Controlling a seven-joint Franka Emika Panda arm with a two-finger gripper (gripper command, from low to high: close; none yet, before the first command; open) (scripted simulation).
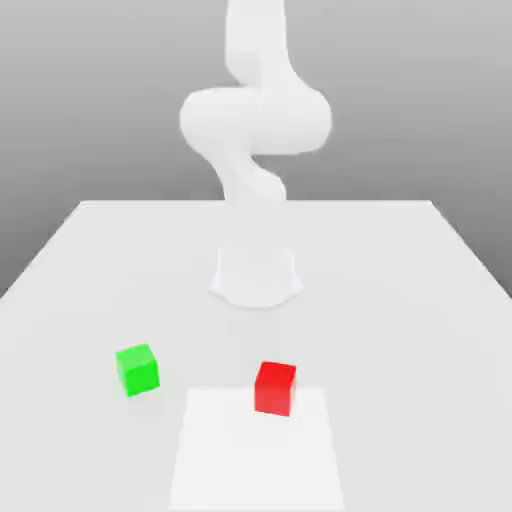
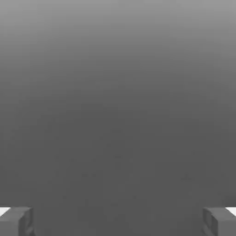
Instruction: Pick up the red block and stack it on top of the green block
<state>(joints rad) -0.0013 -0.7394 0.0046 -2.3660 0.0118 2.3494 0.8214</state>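
**So, both blocks sitting on the table, gripper spread wide**

Okay, quick rundown. In the exterior view the white Panda arm (image 1: 255,130) rises from its round base (image 1: 256,277) at the middle of the white table (image 1: 400,300), twisting up out of the top of the picture.

The red block (image 1: 275,388) sits flat on the table in front of the base, a bit toward the exterior view's right. It's on the far edge of a brighter rectangular patch (image 1: 257,450) on the tabletop. The green block (image 1: 137,369) is off toward the exterior view's left, turned slightly, and well apart from the red one. Nothing is touching either cube.

From the hand view, the gripper (image 2: 118,221) has its two grey fingertips (image 2: 16,221) way out at opposite edges, so the jaws are spread wide with nothing between them, just plain grey background.
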